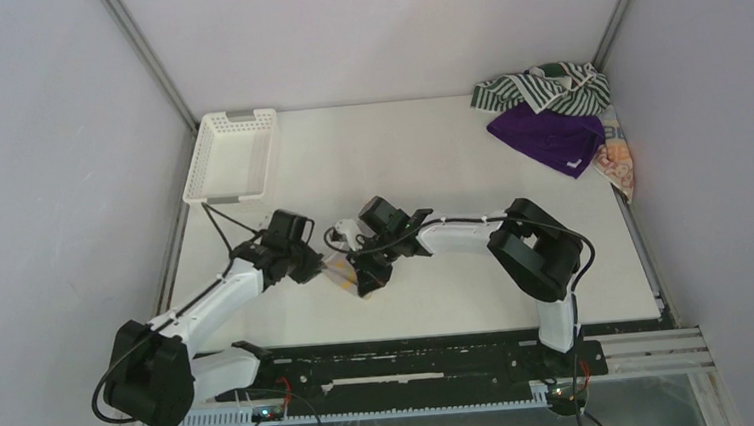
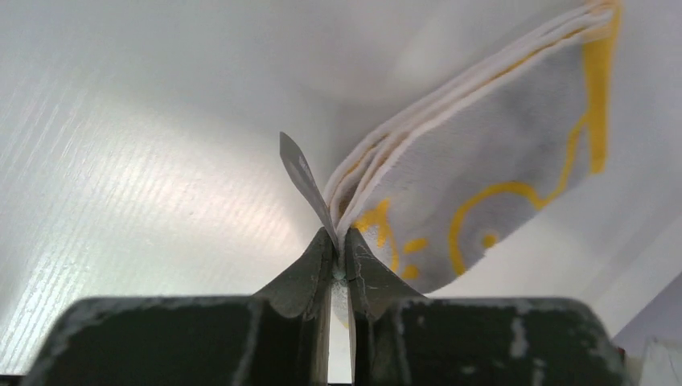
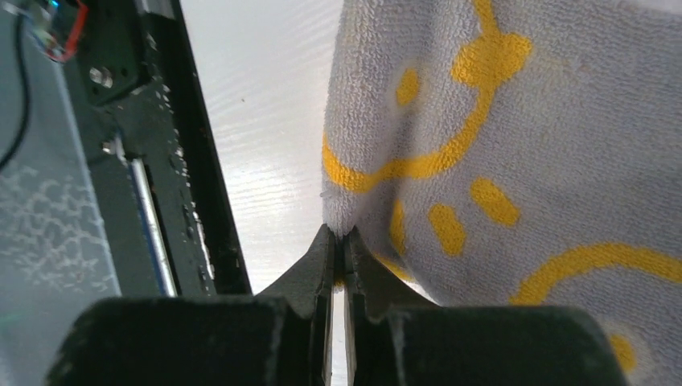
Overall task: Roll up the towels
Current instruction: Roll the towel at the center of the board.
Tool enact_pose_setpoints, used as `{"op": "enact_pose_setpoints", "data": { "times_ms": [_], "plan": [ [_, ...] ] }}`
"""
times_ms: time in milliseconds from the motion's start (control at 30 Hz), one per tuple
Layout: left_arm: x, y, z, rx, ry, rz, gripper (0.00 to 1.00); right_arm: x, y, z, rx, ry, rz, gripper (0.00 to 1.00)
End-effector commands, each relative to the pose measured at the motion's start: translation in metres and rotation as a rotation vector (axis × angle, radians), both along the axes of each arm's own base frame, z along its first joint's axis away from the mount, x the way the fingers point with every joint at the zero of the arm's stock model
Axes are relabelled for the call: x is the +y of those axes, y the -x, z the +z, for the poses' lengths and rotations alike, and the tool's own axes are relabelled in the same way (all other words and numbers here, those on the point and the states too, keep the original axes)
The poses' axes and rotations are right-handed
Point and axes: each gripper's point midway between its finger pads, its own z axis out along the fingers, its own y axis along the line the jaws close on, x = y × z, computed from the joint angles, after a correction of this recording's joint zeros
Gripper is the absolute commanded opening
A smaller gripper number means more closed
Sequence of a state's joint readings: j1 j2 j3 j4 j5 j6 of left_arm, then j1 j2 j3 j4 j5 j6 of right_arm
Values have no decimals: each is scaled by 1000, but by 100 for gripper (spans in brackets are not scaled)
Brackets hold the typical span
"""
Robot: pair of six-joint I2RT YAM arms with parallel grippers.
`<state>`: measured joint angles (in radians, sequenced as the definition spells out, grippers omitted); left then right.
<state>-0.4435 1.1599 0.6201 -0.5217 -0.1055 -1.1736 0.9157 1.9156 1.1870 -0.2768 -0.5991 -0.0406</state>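
A white towel with yellow markings [image 1: 340,272] is folded into several layers and lies between my two grippers at the table's middle front. My left gripper [image 2: 338,233] is shut on a corner of this yellow-and-white towel [image 2: 482,177], its layered edges fanning up to the right. My right gripper [image 3: 340,235] is shut on another edge of the same towel [image 3: 515,153], which fills that view. In the top view the left gripper [image 1: 313,271] is at the towel's left and the right gripper [image 1: 366,279] at its right. A purple towel [image 1: 548,136], a green-and-white striped towel [image 1: 545,89] and an orange patterned towel [image 1: 618,161] lie heaped at the far right corner.
A white lattice basket [image 1: 232,155] stands at the far left of the table. The black rail [image 1: 444,364] of the arm bases runs along the near edge, also seen as the black rail [image 3: 161,161] just left of my right gripper. Grey walls close in both sides.
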Motion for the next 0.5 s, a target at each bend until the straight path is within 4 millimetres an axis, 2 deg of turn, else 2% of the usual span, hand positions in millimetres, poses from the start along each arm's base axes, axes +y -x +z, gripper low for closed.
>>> {"op": "enact_pose_setpoints", "data": {
  "times_ms": [0,200,300,467],
  "plan": [
    [8,-15,17,-11,-96,-29,13,8,-1,24,187,-125,-17,0],
    [-3,-20,4,73,-111,-97,12,5,-7,35,350,-207,-50,0],
    [-3,-22,1,97,-132,-122,13,3,-9,30,400,-200,-64,0],
    [-6,-25,-4,126,-145,-147,13,-4,-10,11,480,-153,-111,0]
  ]
}}
